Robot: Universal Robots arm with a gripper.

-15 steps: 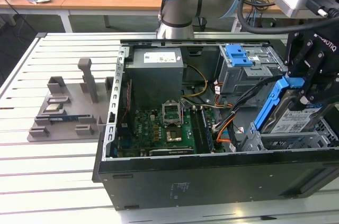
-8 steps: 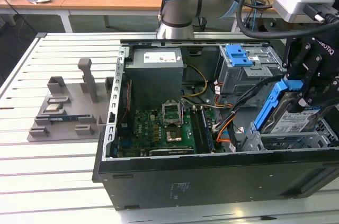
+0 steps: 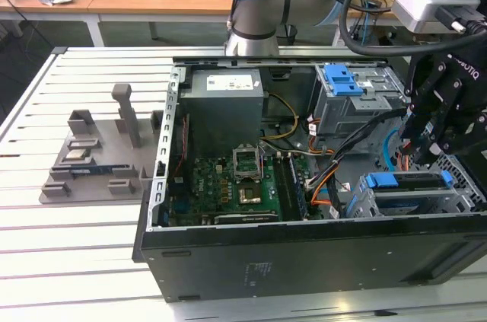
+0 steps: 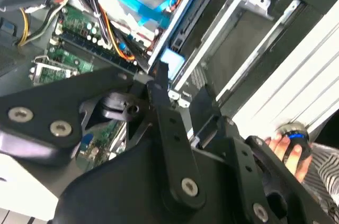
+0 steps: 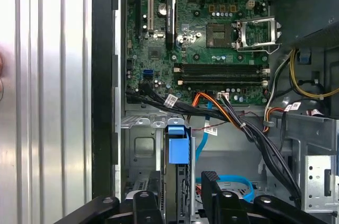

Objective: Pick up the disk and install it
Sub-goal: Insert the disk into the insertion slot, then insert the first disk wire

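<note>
Hovering over the open computer case, I hang at the exterior view's right, above its near right corner. The case lies on its side on a slatted white table, with the green motherboard exposed and a grey power supply box behind it. Beyond the board sits a grey metal cage topped by a blue bracket. To the exterior view's left, well apart from the case, a grey plastic fixture rests on the table. The disk sits in the drive bay at the case's near right corner, directly beneath me, its blue rail end visible in the first wrist view, with a bundle of black, orange and blue cables running just beside it. My gripper has its fingers apart, one on each side of the disk's edge, though I cannot tell whether they touch it. In the second wrist view a person's hand rests on a blue knob outside the case.
</note>
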